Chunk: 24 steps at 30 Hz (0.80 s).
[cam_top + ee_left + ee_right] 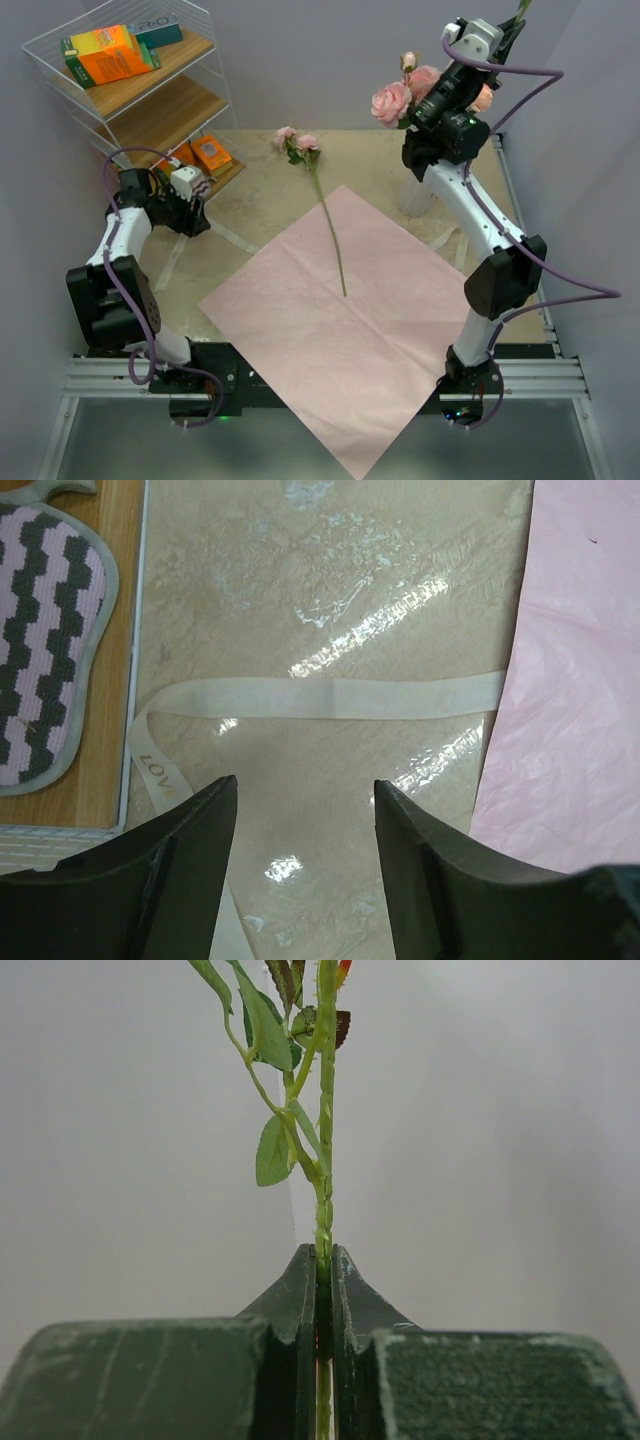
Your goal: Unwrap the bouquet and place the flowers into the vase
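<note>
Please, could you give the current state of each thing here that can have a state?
Paper: unwrapped, spread flat on the table.
Ribbon: untied, lying loose.
Rose: lying on the paper, not held.
Stem: clamped in the right gripper.
Left gripper: open, empty, above the ribbon.
Vase: mostly hidden behind the right arm.

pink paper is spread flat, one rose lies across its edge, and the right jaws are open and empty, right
Not quite. The right jaws are shut on a green flower stem, as the right wrist view shows. The paper and rose are as you said.
</note>
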Tool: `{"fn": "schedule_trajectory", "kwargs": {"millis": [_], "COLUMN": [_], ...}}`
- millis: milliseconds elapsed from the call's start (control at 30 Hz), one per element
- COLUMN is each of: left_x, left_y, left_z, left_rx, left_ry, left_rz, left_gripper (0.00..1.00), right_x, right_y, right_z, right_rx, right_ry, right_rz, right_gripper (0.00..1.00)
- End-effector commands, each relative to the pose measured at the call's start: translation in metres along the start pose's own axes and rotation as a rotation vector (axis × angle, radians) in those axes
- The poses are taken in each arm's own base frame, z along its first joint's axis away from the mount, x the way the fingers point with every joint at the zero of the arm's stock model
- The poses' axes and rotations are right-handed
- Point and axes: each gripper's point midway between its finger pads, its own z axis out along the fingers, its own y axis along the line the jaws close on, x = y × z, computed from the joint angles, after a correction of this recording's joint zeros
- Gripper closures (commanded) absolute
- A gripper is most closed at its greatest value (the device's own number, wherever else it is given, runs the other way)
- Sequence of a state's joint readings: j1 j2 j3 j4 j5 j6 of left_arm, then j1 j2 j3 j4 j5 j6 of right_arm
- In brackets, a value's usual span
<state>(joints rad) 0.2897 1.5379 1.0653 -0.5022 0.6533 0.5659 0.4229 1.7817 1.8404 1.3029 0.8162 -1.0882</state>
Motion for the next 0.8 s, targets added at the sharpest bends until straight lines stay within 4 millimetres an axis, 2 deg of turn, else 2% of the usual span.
{"fn": "schedule_trajectory", "kwargs": {"millis": [0, 333, 767], "left_x": [-0.021, -0.023, -0.011], "left_y": [0.007, 0.0, -0.003], "left_z": [-0.007, -0.015, -0.02], "left_rx": [0.008, 0.027, -0.002], "left_ry": [-0.043, -0.038, 0.0], "left_rz": [0.035, 0.05, 0.042], "left_gripper": [0.39, 0.39, 0.39], "right_x": [-0.041, -0.035, 0.001], "right_y": [-0.056, -0.057, -0.038], "right_z": [0.008, 0.002, -0.002], "right_rx": [0.214, 0.245, 0.228], "right_ry": [-0.175, -0.267, -0.243], "right_rz": [0.266, 0.349, 0.376], "right_gripper": [1.0, 1.0, 1.0]}}
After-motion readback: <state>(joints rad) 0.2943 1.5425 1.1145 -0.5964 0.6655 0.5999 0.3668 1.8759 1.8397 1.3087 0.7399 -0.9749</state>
